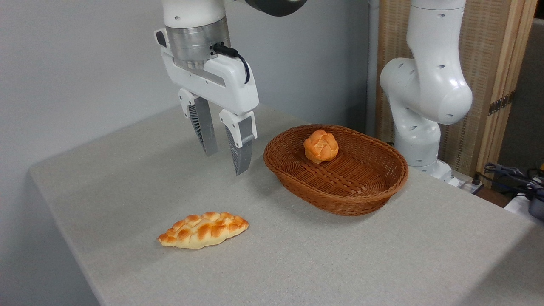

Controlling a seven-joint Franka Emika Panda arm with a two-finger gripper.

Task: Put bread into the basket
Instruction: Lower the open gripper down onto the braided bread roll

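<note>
My white two-finger claw (225,161) hangs fully open and empty, upper centre; the pale braided bread loaf (203,230) lies lower left of the reddish-brown wicker basket (361,197).

Pale yellow bread (203,230) at 7 o'clock, braided, with golden-brown toasted bumps. Reddish-brown basket (340,199) at 3 o'clock of centre, woven in a wicker criss-cross. Orange knotted bun (321,146) inside. Light grey, finely speckled worktop (340,263). White arm (429,85) with a silver wrist ring; grey ribbed fingers (240,155) in white mounts. Plain grey-blue wall (76,63); tan slatted screen (488,51) at 2 o'clock.
</note>
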